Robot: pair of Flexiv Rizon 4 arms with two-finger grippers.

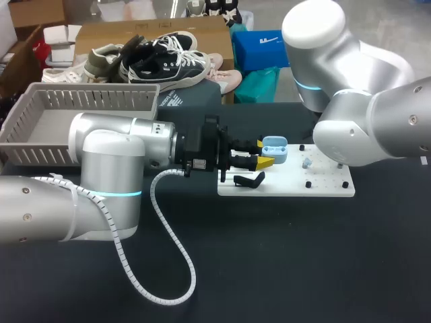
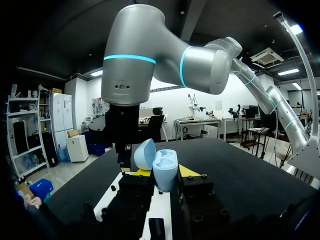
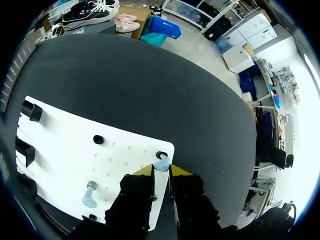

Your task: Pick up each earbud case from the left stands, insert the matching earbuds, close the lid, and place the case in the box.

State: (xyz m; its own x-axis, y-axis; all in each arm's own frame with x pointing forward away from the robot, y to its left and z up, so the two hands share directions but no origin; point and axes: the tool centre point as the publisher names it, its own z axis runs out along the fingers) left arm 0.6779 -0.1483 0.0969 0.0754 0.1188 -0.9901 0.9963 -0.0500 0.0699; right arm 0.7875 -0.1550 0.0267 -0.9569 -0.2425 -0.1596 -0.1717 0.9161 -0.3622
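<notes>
Closest to us, our left claw is clamped on the open blue case from both sides. The lid is flipped up, and the case sits at the left end of the white board. Further out, our right claw is at a corner of the board, fingers nearly together, with a blue earbud pinched at the tips just beside a black peg.

So we reckon the job now is carrying that bud over and seating it. Keep the case dead steady, come in straight from above, match the bud to its pocket and stay off the lid.

The second bud lies on the board, and the box sits at the back left of the tabletop.

Tricky bits:
- The head view hides the right claw behind our right arm.
- We can't tell whether the bud is off the board.
- The pockets barely show.
</notes>
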